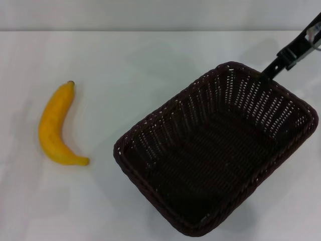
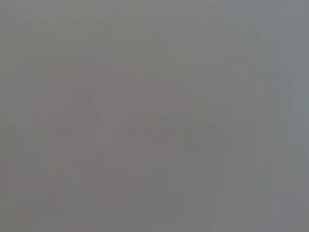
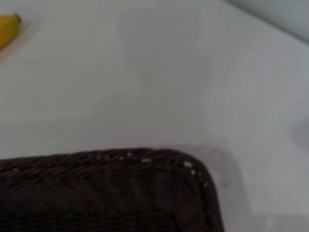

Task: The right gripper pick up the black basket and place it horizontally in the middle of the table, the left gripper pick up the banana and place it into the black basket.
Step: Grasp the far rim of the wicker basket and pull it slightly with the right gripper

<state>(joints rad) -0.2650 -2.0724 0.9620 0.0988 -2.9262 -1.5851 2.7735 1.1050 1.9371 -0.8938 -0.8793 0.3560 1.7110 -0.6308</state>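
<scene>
The black basket [image 1: 215, 155] sits at the centre-right of the white table [image 1: 125, 75], turned diagonally, open side up and empty. My right gripper [image 1: 266, 74] reaches in from the upper right and its slim black finger [image 1: 281, 59] is over the basket's far rim. The right wrist view shows that rim corner [image 3: 145, 159] close up and the banana's tip [image 3: 8, 28] far off. The banana [image 1: 56, 125] lies on the table at the left, stem end pointing away, well apart from the basket. My left gripper is out of view; the left wrist view is plain grey.
The table's far edge meets a pale wall [image 1: 150, 15] at the back. Bare tabletop lies between the banana and the basket.
</scene>
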